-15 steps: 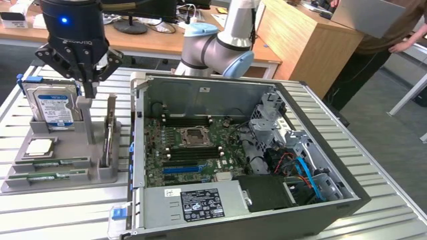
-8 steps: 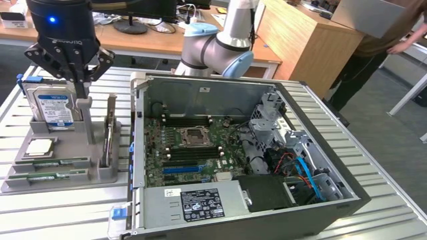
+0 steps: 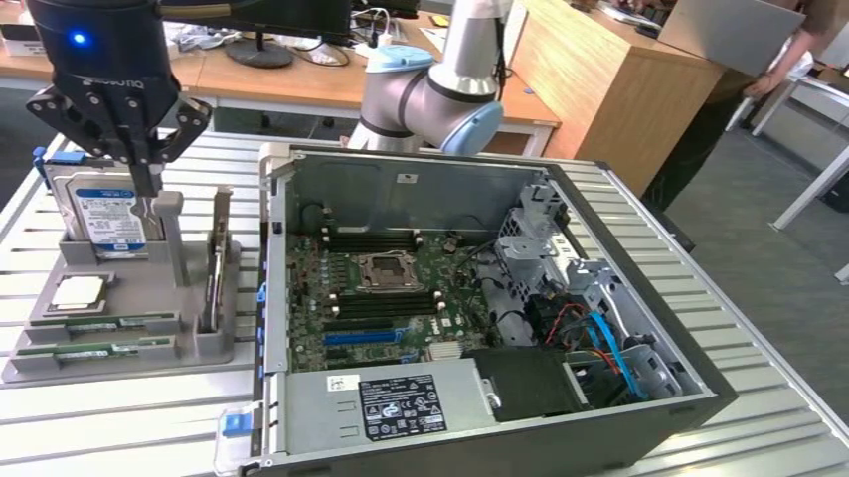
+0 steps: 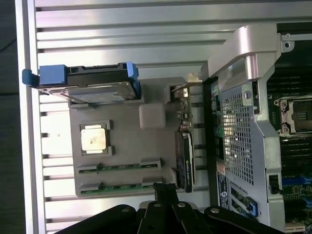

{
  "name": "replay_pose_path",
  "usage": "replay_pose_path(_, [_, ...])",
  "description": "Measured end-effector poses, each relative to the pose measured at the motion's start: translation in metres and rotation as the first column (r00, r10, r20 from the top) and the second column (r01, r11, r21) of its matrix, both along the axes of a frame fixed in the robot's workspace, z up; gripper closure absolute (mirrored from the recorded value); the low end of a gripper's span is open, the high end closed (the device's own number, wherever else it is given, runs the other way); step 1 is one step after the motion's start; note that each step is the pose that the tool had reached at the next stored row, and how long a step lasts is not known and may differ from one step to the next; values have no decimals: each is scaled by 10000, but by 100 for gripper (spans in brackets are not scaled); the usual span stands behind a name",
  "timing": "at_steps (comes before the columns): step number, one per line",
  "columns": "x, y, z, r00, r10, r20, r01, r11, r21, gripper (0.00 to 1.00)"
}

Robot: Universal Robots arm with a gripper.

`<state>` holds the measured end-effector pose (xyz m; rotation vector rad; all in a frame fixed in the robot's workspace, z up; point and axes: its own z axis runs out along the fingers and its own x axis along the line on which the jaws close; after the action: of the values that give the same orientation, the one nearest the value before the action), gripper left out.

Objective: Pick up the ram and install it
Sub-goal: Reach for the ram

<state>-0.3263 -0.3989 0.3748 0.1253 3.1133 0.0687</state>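
Slatted metal table (image 3: 782,338), open PC case (image 3: 398,184) in the middle, grey parts tray (image 3: 199,348) on the exterior view's left. Gripper (image 3: 142,179) hangs over the tray's far end, near the upright hard drive (image 3: 106,219). Its fingers are pressed together with nothing between them. Ram stick (image 3: 99,320) stands on its long edge in a slot at the tray's near end. Second ram stick (image 3: 93,348) is just beside it, nearer still. Both are well apart from the gripper. CPU (image 3: 80,290) sits between the drive and the sticks.
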Motion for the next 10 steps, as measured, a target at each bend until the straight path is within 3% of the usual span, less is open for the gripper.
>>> replay_pose_path(10, [-176,0,-15,10000,-4,1,4,10000,0,90])
